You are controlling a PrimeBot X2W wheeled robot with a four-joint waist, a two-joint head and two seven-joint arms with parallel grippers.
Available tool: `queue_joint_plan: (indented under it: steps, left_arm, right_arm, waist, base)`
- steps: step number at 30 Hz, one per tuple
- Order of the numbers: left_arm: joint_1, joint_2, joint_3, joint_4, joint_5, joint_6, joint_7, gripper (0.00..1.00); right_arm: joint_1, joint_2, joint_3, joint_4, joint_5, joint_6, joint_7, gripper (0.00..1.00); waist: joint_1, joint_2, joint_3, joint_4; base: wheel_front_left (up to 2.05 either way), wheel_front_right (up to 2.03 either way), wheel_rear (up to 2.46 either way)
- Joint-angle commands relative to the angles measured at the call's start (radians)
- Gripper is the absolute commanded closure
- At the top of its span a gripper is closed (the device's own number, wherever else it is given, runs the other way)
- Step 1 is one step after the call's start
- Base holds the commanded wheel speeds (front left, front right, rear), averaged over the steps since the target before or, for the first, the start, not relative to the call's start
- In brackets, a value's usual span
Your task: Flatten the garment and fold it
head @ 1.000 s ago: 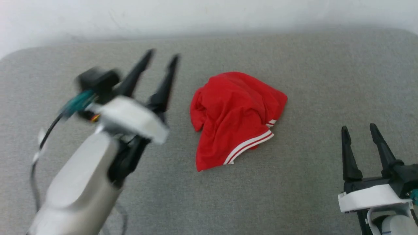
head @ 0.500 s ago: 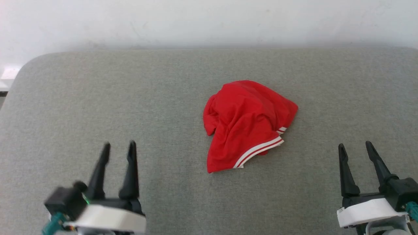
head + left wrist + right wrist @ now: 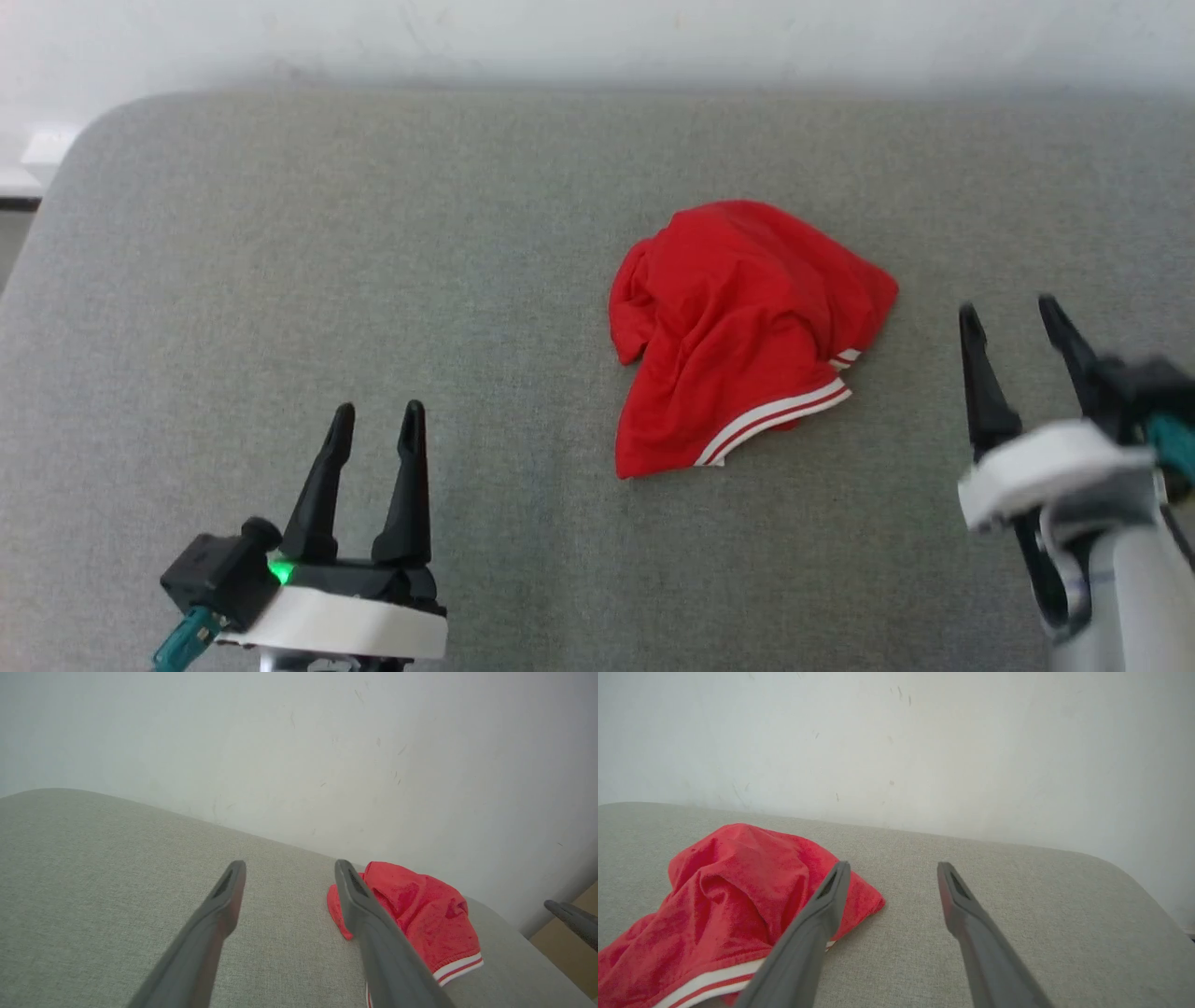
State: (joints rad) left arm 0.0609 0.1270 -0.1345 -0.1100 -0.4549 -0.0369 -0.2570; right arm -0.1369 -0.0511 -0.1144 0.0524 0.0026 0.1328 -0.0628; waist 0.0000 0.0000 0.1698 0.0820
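Right gripper (image 3: pixel 1008 310) has moved forward, fingers spread, beside the crumpled garment (image 3: pixel 738 322).

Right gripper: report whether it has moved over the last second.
Yes. Judged against the red shirt, the right gripper has advanced up the head view and drawn nearer the shirt's right edge.

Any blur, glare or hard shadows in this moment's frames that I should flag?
Head view: light is soft and even, no glare; the right gripper is smeared, the left gripper and the garment sharp. Left wrist view: near fingers soft. Right wrist view: fingers soft too, garment texture clear.
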Motion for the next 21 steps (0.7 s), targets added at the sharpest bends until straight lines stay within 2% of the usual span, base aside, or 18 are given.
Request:
queue_joint_plan:
  steps: [1,2,7,13,18,21]
  left_arm:
    - [-0.027,-0.015,0.012,0.013,0.022,-0.023,-0.005,0.00]
    - [-0.027,-0.015,0.012,0.013,0.022,-0.023,-0.005,0.00]
    - [-0.063,-0.042,0.020,0.037,0.039,-0.056,-0.005,0.00]
    - [-0.112,-0.062,0.008,0.070,0.043,-0.079,-0.005,0.00]
    - [-0.140,-0.071,-0.004,0.088,0.039,-0.088,-0.005,0.00]
    - [-0.150,-0.073,-0.008,0.099,0.038,-0.090,-0.005,0.00]
  right_arm:
    - [-0.073,0.001,0.010,0.025,-0.020,-0.002,0.068,0.00]
    - [-0.073,0.001,0.010,0.025,-0.020,-0.002,0.068,0.00]
    - [-0.214,-0.003,0.004,0.100,-0.060,-0.002,0.214,0.00]
    - [-0.329,-0.052,0.017,0.238,-0.088,-0.002,0.380,0.00]
    - [-0.379,-0.085,0.031,0.339,-0.097,-0.002,0.463,0.00]
    - [-0.393,-0.082,0.045,0.383,-0.073,-0.002,0.498,0.00]
  waist:
    - [0.0000,0.0000,0.056,0.022]
    - [0.0000,0.0000,0.056,0.022]
    - [0.0000,0.0000,0.121,0.056]
    - [0.0000,0.0000,0.184,0.112]
    - [0.0000,0.0000,0.214,0.151]
    - [0.0000,0.0000,0.220,0.164]
  base:
    - [0.00,0.00,0.00]
    - [0.00,0.00,0.00]
    - [0.00,0.00,0.00]
    - [0.00,0.00,0.00]
    - [0.00,0.00,0.00]
    - [0.00,0.00,0.00]
